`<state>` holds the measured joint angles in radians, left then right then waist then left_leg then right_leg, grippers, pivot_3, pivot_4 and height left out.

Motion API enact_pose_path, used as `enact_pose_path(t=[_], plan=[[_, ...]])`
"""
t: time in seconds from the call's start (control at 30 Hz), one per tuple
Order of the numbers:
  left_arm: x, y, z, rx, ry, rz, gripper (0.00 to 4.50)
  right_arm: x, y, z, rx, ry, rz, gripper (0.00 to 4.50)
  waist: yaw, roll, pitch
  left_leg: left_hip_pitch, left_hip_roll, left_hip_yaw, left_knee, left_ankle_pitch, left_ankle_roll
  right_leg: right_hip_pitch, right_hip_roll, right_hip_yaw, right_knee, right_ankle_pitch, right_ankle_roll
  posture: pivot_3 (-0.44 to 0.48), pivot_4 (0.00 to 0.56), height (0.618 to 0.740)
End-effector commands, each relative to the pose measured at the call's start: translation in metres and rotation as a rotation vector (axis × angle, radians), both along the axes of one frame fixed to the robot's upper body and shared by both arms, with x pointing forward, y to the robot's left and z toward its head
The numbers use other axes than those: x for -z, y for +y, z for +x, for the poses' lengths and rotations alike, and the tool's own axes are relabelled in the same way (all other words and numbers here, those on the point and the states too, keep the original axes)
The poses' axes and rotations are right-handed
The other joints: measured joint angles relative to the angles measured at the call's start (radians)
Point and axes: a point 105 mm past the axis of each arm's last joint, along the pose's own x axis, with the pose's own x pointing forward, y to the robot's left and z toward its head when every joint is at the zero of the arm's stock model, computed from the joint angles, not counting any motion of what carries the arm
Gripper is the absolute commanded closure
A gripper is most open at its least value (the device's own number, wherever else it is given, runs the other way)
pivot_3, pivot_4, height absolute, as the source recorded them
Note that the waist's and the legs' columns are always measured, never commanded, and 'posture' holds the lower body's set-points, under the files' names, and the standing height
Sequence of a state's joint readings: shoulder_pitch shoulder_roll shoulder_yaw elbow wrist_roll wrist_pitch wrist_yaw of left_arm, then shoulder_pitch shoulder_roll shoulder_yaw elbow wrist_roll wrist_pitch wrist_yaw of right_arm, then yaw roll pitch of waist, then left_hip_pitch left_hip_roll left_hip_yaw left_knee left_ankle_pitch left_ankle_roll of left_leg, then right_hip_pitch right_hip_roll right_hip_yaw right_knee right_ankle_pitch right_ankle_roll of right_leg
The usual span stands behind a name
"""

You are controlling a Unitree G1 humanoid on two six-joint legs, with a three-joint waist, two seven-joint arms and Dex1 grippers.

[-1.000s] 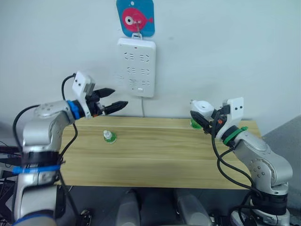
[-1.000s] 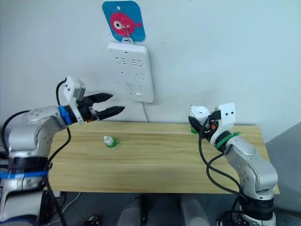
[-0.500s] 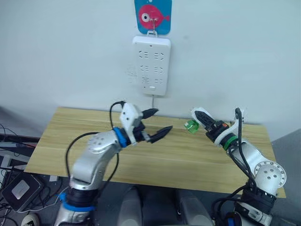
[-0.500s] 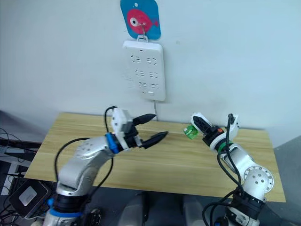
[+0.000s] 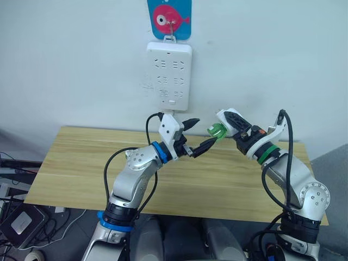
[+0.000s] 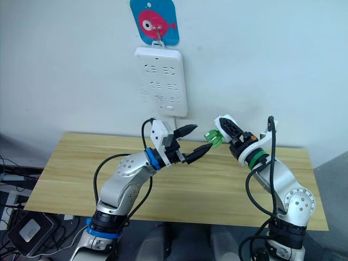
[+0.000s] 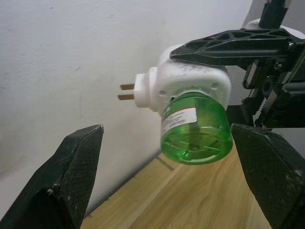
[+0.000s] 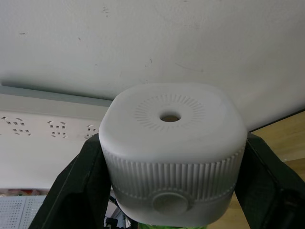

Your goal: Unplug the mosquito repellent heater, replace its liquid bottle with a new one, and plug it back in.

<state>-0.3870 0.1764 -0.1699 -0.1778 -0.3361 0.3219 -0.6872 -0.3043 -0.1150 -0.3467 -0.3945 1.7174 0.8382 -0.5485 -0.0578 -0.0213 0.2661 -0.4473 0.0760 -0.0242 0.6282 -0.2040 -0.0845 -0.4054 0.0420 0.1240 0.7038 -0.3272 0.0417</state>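
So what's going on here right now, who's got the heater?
The right gripper holds the white mosquito repellent heater off the table, jaws clamped on its sides, with the green liquid bottle still screwed in and its prongs bare. The heater is unplugged from the power strip on the wall. The left gripper is reaching in with jaws open on either side of the bottle, not yet gripping it. Judging by that, the bottle swap has not yet happened.

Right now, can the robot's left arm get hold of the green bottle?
Probably yes. The left gripper is open, and the green bottle hangs from the heater in the right gripper, with nothing between them.
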Motion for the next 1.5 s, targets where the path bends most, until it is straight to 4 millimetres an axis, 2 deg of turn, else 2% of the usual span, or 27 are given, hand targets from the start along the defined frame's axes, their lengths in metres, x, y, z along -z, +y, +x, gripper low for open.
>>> enact_pose_path(t=[0.03, 0.7, 0.8, 1.0, 1.3, 1.37, 1.5], plan=[[-0.011, -0.007, -0.004, 0.018, -0.050, -0.027, 0.02, -0.018, 0.003, -0.009, -0.018, -0.066, 0.026, 1.41, 0.000, 0.000, 0.000, 0.000, 0.000, 0.000, 0.000, 0.000, 0.000, 0.000, 0.000, 0.000, 0.000, 0.000, 0.000, -0.053, 0.268, 0.740], [-0.012, -0.017, -0.006, 0.030, -0.049, -0.051, 0.02, -0.021, 0.009, -0.014, -0.038, -0.064, 0.048, 1.41, 0.001, 0.000, 0.000, 0.000, 0.000, 0.000, 0.001, 0.000, 0.000, 0.000, 0.000, 0.000, 0.000, 0.000, 0.000, -0.058, 0.268, 0.740], [-0.010, -0.017, -0.007, 0.037, -0.039, -0.044, 0.55, -0.021, 0.010, -0.014, -0.041, -0.063, 0.052, 1.41, 0.001, 0.000, 0.000, 0.000, 0.000, 0.000, 0.001, 0.000, 0.000, 0.000, 0.000, 0.000, 0.000, 0.000, 0.000, -0.058, 0.268, 0.740], [-0.004, -0.019, -0.008, 0.049, -0.016, -0.037, 2.26, -0.024, 0.012, -0.015, -0.053, -0.070, 0.064, 1.41, 0.001, 0.000, 0.000, 0.000, 0.000, 0.000, 0.001, 0.000, 0.000, 0.000, 0.000, 0.000, 0.001, 0.000, 0.000, -0.059, 0.270, 0.740], [-0.008, -0.020, -0.005, 0.022, -0.033, -0.049, 2.26, -0.025, 0.015, -0.017, -0.061, -0.072, 0.064, 1.41, 0.001, 0.000, 0.000, 0.000, 0.000, 0.000, 0.001, 0.000, 0.000, 0.000, 0.000, 0.000, 0.001, 0.000, 0.000, -0.060, 0.271, 0.740], [-0.009, -0.020, -0.006, 0.022, -0.040, -0.048, 1.52, -0.025, 0.015, -0.017, -0.061, -0.072, 0.063, 1.41, 0.001, 0.000, 0.000, 0.000, 0.000, -0.001, 0.001, 0.000, 0.000, 0.000, 0.000, 0.000, 0.001, 0.000, 0.000, -0.060, 0.271, 0.740], [-0.010, -0.020, -0.005, 0.010, -0.049, -0.045, 0.40, -0.024, 0.014, -0.017, -0.059, -0.071, 0.061, 1.41, 0.001, 0.000, 0.000, 0.000, 0.000, -0.001, 0.001, 0.000, 0.000, 0.000, 0.000, 0.000, 0.001, 0.000, 0.000, -0.061, 0.269, 0.740]])
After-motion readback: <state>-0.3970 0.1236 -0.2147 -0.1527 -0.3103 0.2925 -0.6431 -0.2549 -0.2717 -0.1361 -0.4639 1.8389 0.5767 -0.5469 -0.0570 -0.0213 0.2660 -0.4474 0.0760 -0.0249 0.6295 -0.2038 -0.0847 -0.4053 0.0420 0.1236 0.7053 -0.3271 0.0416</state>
